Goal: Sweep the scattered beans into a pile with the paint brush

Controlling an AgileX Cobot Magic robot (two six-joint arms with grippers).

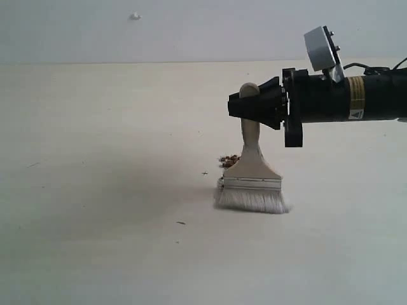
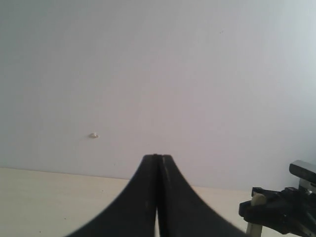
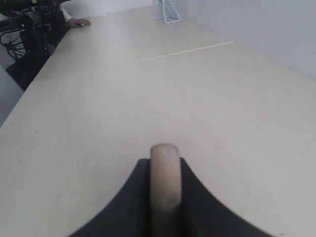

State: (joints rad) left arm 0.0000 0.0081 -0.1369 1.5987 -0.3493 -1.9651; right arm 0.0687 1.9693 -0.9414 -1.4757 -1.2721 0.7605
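Observation:
The paint brush [image 1: 253, 171] stands upright on the table, its whitish bristles spread against the surface. My right gripper [image 1: 249, 103] is shut on the top of its pale wooden handle [image 3: 165, 177], reaching in from the right. A small cluster of reddish-brown beans [image 1: 229, 159] lies just behind the brush's left shoulder; part of it is hidden by the brush. My left gripper [image 2: 158, 157] is shut with nothing in it, held off the table and out of the exterior view. The brush handle tip [image 2: 257, 199] shows at the edge of the left wrist view.
The pale table [image 1: 95, 190] stretches wide on all sides, with a few tiny dark specks [image 1: 181, 222] on it. A white wire rack [image 3: 165, 11] stands at the far end in the right wrist view, beside dark equipment [image 3: 34, 29].

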